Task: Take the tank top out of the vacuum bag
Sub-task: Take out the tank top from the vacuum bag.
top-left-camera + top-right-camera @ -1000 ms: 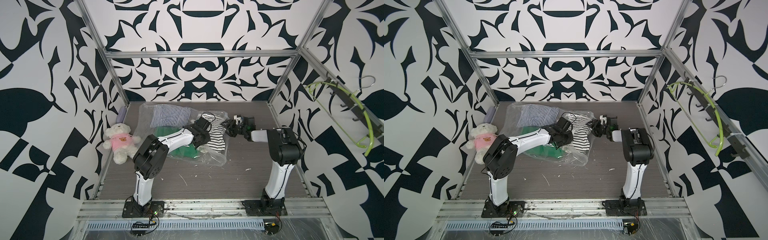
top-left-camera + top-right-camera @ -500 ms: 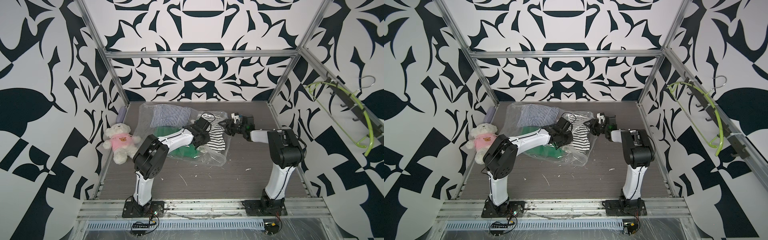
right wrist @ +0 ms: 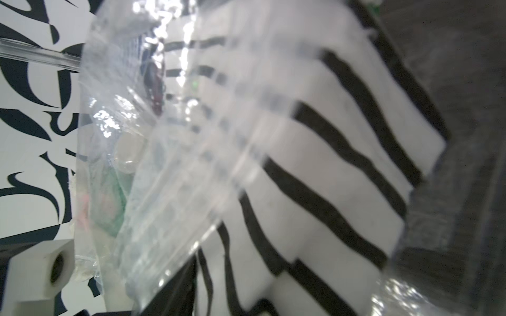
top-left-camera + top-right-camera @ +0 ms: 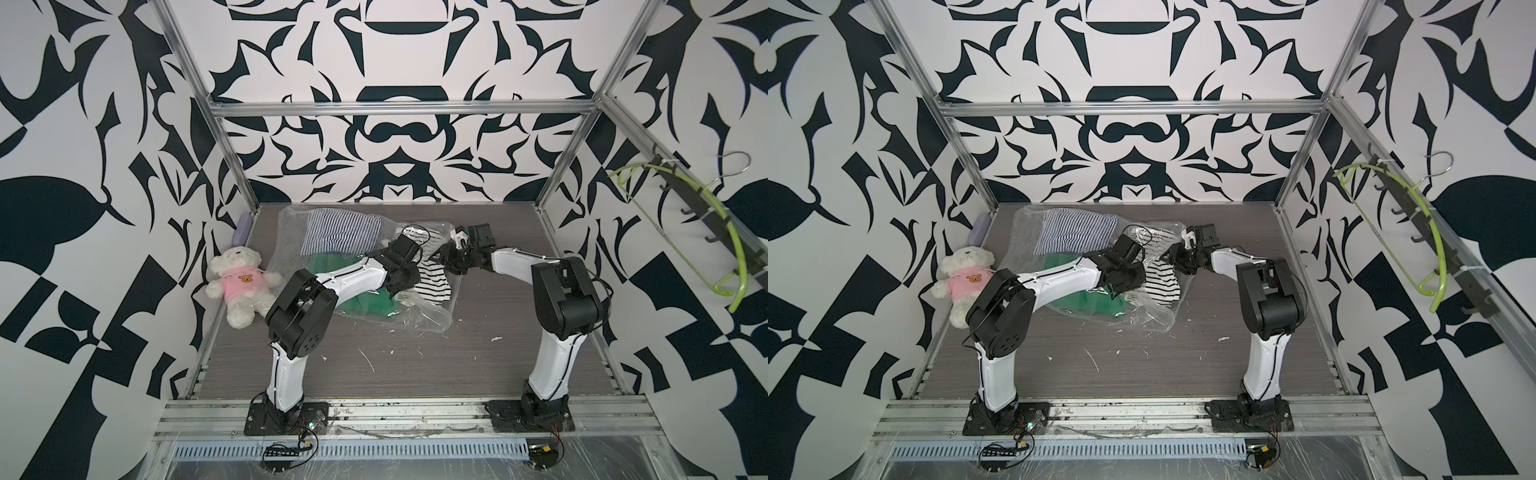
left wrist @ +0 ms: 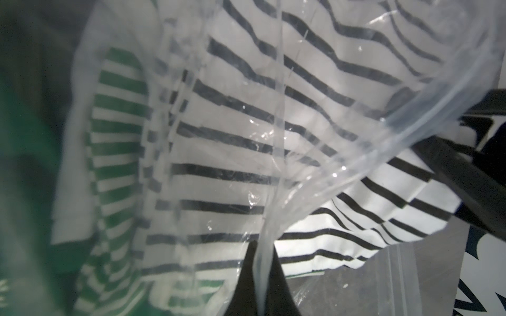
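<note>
The left pincer point(image 5: 259, 247) pinches vacuum bag point(image 5: 356, 153) film, striped tank top point(image 5: 364, 219) just beyond its tips; right pincer point(image 4: 448, 262) beside the cloth, spread or not I cannot tell. Catching film with cloth could drag the whole bag

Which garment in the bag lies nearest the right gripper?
The white garment with broad black stripes, beside the right gripper; the green one and the thin-striped one lie farther off in the vacuum bag.
</note>
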